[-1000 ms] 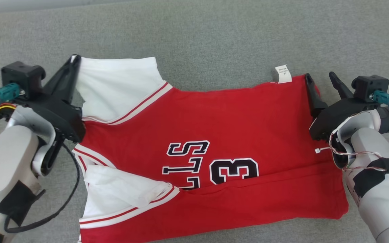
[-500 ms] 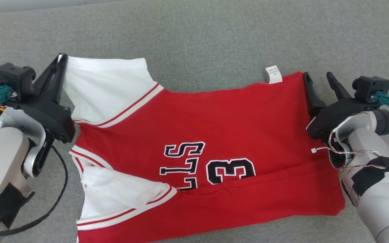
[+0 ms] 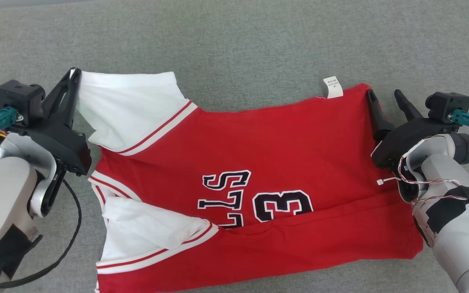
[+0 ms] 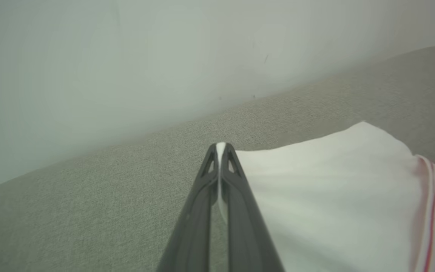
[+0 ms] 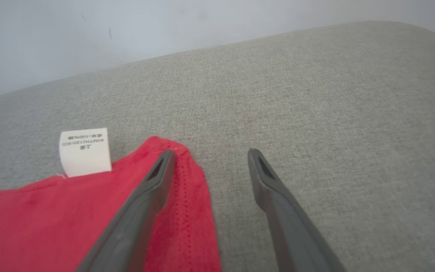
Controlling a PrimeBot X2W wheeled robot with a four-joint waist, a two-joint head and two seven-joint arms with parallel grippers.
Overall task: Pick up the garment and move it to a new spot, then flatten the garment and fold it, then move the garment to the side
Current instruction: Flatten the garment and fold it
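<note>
Now, garment (image 3: 259, 154): flat on grey cushion (image 3: 234, 40), care label (image 3: 333, 87) at its far edge.
Left gripper (image 3: 74, 75): clamped on white sleeve (image 3: 132, 106) corner, far left of label.
Right gripper (image 3: 383, 97): wide apart, empty, straddling hem corner right of label.
Risk: one-sided pull could skew cloth.
Room: bare cushion beyond label.

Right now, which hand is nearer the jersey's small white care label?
Right. The right hand straddles the red jersey's corner beside the small white care label; the left hand pinches the white sleeve at the far end.
</note>
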